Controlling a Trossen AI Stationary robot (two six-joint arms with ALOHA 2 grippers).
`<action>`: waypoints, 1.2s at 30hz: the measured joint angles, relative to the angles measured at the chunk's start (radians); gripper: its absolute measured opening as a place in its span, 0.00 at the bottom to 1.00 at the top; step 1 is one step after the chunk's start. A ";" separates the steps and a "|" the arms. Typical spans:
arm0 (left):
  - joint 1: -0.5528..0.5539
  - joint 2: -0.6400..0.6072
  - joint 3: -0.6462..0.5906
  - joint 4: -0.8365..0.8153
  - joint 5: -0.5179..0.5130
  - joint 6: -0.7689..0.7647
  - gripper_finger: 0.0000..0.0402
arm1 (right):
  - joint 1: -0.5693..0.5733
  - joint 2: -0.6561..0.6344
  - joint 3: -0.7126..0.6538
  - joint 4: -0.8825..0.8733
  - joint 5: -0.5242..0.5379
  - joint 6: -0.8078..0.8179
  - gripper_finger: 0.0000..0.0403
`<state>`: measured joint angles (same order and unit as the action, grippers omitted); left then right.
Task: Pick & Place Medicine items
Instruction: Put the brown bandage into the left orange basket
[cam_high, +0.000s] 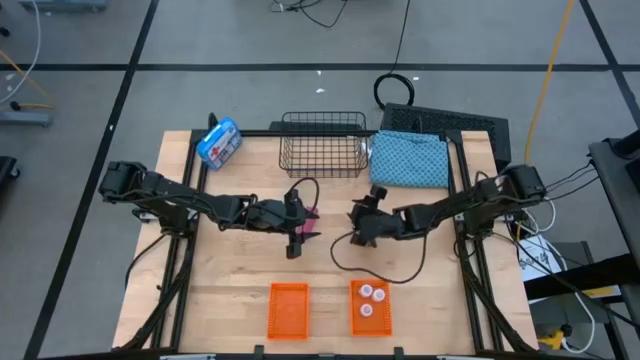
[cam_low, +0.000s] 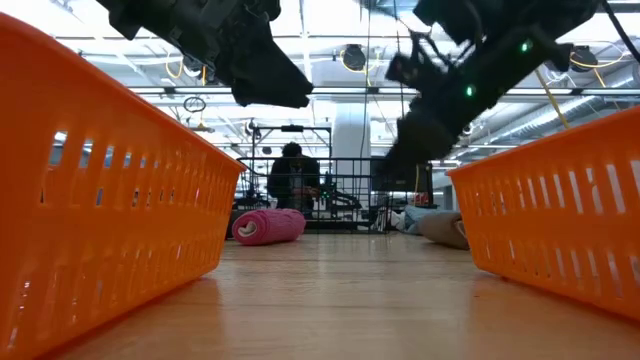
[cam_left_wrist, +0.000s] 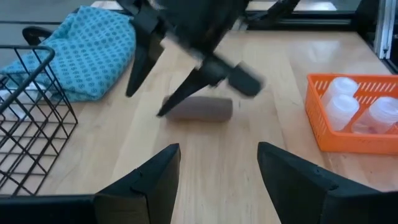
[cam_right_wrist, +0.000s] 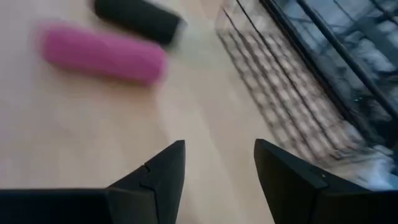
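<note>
The pink piece (cam_high: 312, 222) lies on the wooden table beside my left gripper (cam_high: 297, 238); the low view shows the pink piece (cam_low: 268, 226) resting on its side. In the right wrist view a black part of my left gripper shows just beyond the pink piece (cam_right_wrist: 102, 53). The brown piece (cam_left_wrist: 199, 109) lies flat below my right gripper (cam_left_wrist: 144, 104), which hangs open over its end. My left gripper (cam_left_wrist: 217, 158) is open and faces the brown piece from a short way off. Three white bottles (cam_high: 368, 296) stand in the right orange tray (cam_high: 352, 318).
An empty-looking orange tray (cam_high: 288, 308) sits left of the bottle tray at the near edge. At the far edge are a wire basket (cam_high: 322, 143), a blue patterned cloth (cam_high: 410, 158) and a blue-and-white package (cam_high: 219, 143). A person (cam_low: 293, 180) stands beyond the table.
</note>
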<state>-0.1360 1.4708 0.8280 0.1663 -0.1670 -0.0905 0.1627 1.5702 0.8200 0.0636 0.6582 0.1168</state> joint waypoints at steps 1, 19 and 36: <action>0.000 0.000 0.000 -0.009 0.000 -0.002 0.56 | 0.000 -0.011 0.001 0.010 -0.030 0.015 0.45; 0.000 0.000 0.000 -0.007 -0.001 0.006 0.56 | 0.030 -0.133 -0.100 -0.109 -0.478 0.383 0.58; 0.001 0.158 0.001 0.075 -0.017 -0.022 0.56 | 0.028 -0.131 -0.158 -0.175 -0.280 0.623 0.61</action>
<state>-0.1352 1.6283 0.8287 0.2417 -0.1841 -0.1123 0.1904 1.4390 0.6618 -0.1116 0.3782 0.7395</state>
